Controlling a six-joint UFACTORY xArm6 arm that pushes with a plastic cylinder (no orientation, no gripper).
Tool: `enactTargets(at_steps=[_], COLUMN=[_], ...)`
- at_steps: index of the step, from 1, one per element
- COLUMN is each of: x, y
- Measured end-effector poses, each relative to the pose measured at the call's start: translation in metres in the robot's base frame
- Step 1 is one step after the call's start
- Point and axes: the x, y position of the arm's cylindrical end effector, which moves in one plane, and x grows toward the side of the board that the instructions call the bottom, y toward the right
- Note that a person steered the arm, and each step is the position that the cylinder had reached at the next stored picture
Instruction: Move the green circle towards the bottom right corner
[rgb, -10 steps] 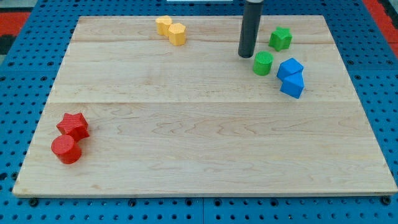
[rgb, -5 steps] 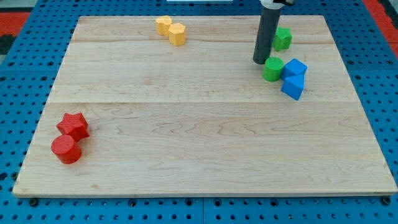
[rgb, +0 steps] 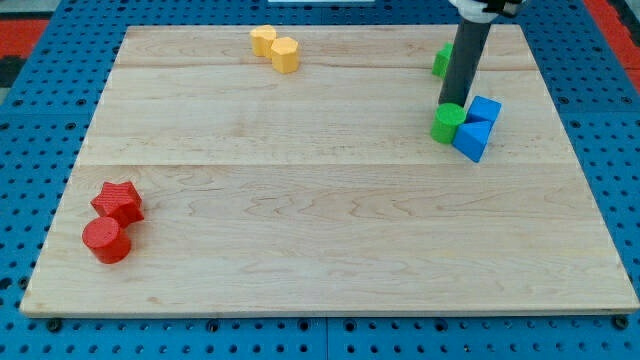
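Note:
The green circle (rgb: 446, 124) is a short green cylinder at the board's upper right, touching the two blue blocks on its right. My tip (rgb: 450, 104) sits right at the circle's top edge, touching it from the view's top. The dark rod rises up and to the right out of the view. A green star (rgb: 441, 61) lies higher up, mostly hidden behind the rod.
A blue cube (rgb: 483, 109) and a blue wedge-like block (rgb: 470, 139) stand just right of the green circle. Two yellow blocks (rgb: 275, 48) lie at the top centre. A red star (rgb: 118, 201) and a red cylinder (rgb: 105, 240) lie at the lower left of the wooden board (rgb: 320, 220).
My tip moved right and slightly down, pushing the green circle down and to the right against the blue blocks. The blue blocks shifted slightly right. The rod now covers most of the green star.

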Motion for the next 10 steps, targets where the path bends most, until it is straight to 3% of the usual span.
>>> enactTargets(at_steps=[3,5,7,8,10], x=[0.092,0.121,0.181,0.172,0.159], y=[-0.021,-0.043,0.03,0.01,-0.111])
